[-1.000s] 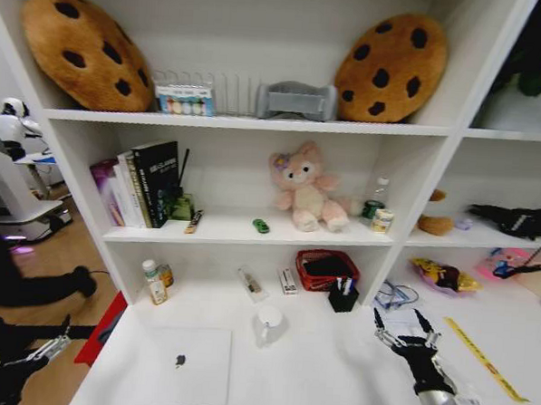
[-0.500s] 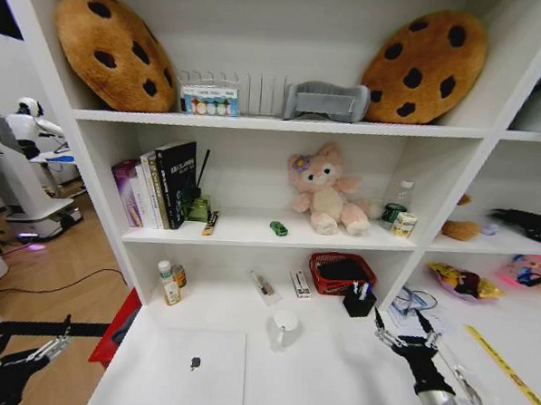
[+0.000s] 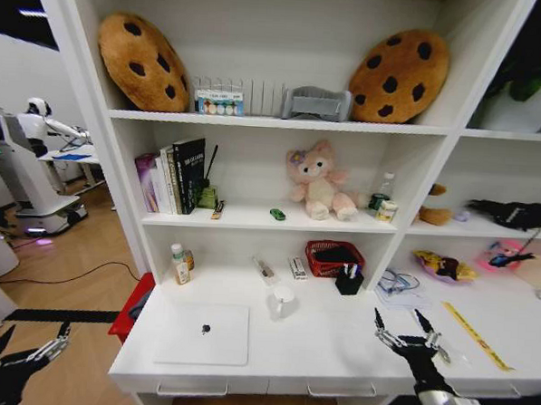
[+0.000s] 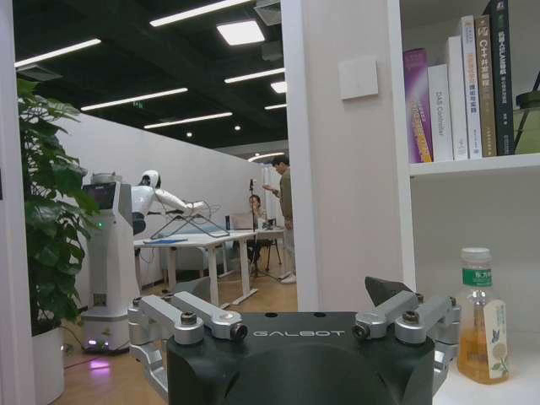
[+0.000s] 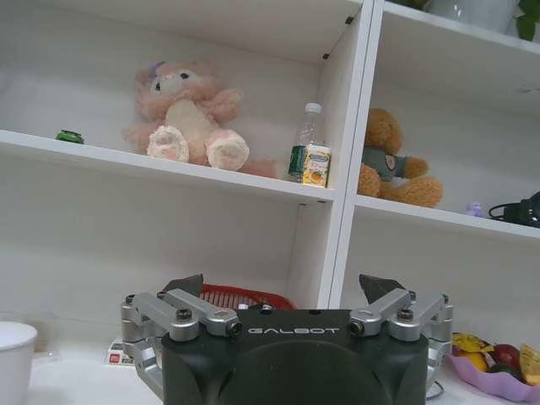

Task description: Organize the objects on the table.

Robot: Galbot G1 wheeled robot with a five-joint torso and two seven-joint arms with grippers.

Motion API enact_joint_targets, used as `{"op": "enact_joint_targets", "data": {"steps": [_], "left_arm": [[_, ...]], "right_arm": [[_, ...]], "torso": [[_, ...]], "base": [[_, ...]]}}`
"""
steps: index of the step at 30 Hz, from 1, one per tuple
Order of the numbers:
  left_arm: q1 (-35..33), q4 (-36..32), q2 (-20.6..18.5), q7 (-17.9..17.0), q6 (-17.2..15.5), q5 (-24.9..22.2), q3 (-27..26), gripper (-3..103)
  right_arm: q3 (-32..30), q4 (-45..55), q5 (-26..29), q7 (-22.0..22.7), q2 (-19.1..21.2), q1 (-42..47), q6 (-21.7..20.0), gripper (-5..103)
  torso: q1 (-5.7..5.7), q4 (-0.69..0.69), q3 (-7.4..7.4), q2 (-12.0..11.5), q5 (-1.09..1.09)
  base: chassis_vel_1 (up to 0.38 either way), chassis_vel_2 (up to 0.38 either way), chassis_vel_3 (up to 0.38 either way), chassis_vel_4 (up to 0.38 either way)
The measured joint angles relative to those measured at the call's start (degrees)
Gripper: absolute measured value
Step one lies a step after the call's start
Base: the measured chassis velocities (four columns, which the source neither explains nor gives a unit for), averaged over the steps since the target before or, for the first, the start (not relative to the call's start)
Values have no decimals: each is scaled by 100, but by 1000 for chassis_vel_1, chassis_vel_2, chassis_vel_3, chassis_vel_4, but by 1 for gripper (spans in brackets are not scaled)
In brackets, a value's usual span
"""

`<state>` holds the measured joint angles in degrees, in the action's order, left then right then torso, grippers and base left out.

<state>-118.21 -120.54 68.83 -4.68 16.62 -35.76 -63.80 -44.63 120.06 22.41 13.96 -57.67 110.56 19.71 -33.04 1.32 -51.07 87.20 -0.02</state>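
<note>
Facing white tabletop [image 3: 335,351] | slim silver laptop [image 3: 204,333] lies flat front-left, long side seemingly along the edge | left gripper [image 3: 22,360] nearer, fingers spread, empty | right gripper [image 3: 410,339] spread, empty.

Bright even indoor light; ceiling strip lights [image 4: 240,32] glare; head view edges bowed
</note>
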Motion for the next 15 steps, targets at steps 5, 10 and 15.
{"op": "enact_joint_targets", "data": {"steps": [5,10,15], "left_arm": [[0,0,0,0,0,0,0,100],[0,0,0,0,0,0,-1,100],[0,-1,0,-2,0,0,-2,100]], "right_arm": [[0,0,0,0,0,0,0,100],[-1,0,0,1,1,0,0,100],[0,0,0,1,1,0,0,100]], "torso": [[0,1,-1,0,3],[0,0,-1,-1,1],[0,-1,-1,0,3]], "base": [[284,-296,-287,308],[351,-360,-338,348],[367,-358,-354,354]]}}
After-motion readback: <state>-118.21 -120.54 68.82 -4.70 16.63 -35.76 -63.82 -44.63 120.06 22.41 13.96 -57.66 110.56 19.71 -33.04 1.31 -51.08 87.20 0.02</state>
